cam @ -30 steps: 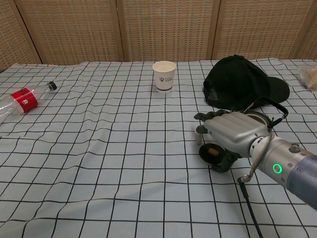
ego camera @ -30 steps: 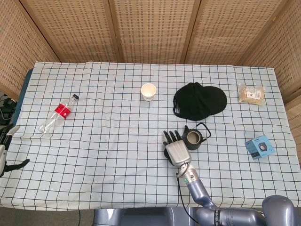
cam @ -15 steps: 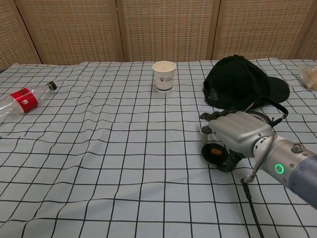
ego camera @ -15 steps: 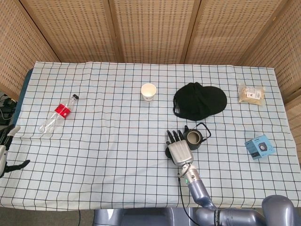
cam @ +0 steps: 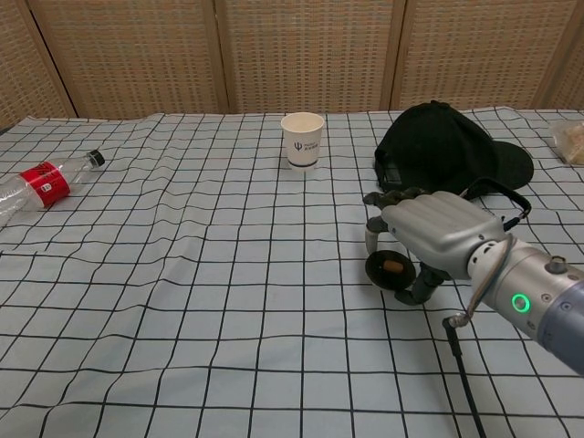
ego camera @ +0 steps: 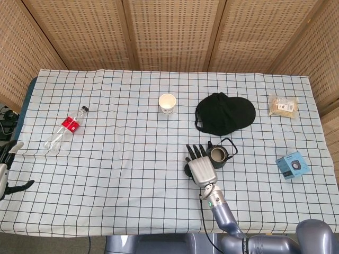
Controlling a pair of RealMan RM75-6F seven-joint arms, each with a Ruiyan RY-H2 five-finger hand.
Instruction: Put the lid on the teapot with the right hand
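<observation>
Dark and round, the lid [cam: 390,266] is gripped on edge in the right hand [cam: 436,235], its top side and a small brownish knob turned toward the near left, low over the checked tabletop [ego camera: 122,159]. The fingers [cam: 383,197] curl over the lid's top rim while the thumb props it from below. Just to the right sits the teapot [ego camera: 217,155], open at the top, its wire handle [ego camera: 230,143] arching to the far right; in the chest view the hand hides most of the pot. A black cap [ego camera: 224,113] lies just beyond the teapot, on its far side. A white paper cup [cam: 302,140] stands upright farther left, carrying a small dark logo too small to read. A clear plastic bottle [ego camera: 65,128] with a red label lies on its side at the far left, cap pointing away. A bag of pale snacks [ego camera: 283,105] and a blue box [ego camera: 292,165] occupy the right edge. The left hand [ego camera: 6,169] shows at the frame's left edge, off the tabletop; whether its fingers are open or closed cannot be told.
</observation>
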